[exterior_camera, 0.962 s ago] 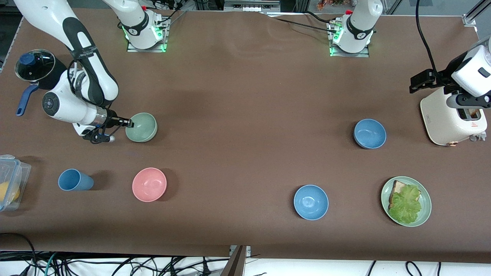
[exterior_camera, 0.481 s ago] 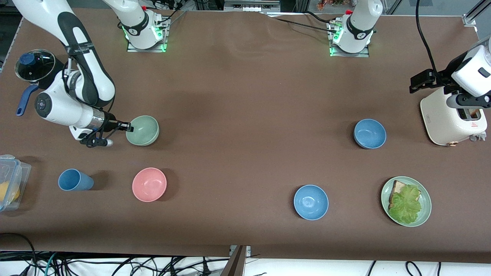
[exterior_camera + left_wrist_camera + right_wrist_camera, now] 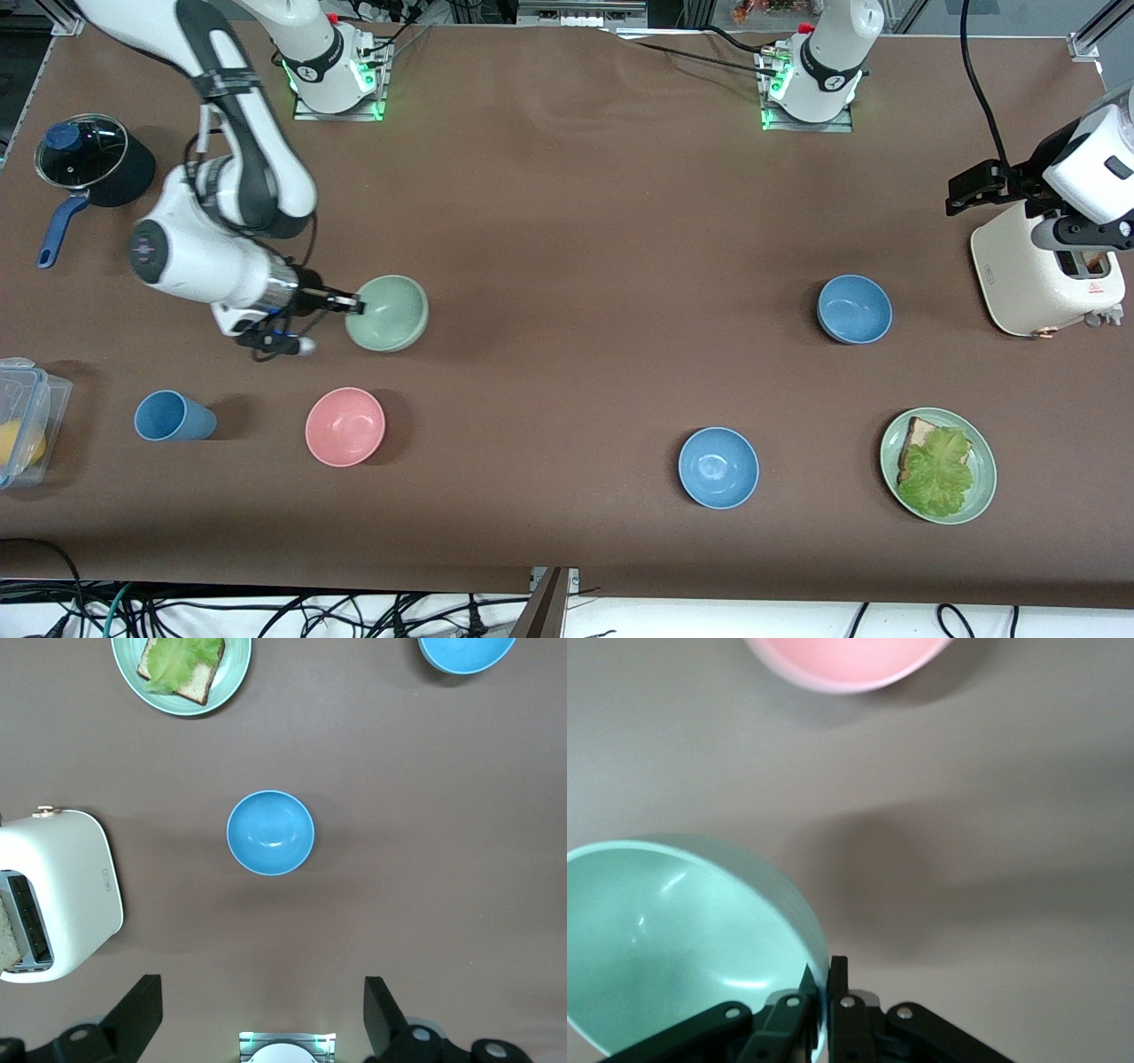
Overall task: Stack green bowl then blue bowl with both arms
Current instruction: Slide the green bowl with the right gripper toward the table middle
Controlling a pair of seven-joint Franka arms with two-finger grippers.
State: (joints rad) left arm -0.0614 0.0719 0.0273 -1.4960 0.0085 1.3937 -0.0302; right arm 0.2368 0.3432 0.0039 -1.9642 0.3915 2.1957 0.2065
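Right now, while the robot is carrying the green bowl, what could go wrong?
The right end effector pinches only the rim of the green bowl, held tilted in the air, so it might slip and fall. The pink bowl sits close by and could get bumped. The left end effector waits open over the blue bowl.

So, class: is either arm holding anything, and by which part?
The right end effector is shut on the green bowl, pinching its rim, lifted off the table. The left end effector is open, holding nothing, high over the blue bowl.
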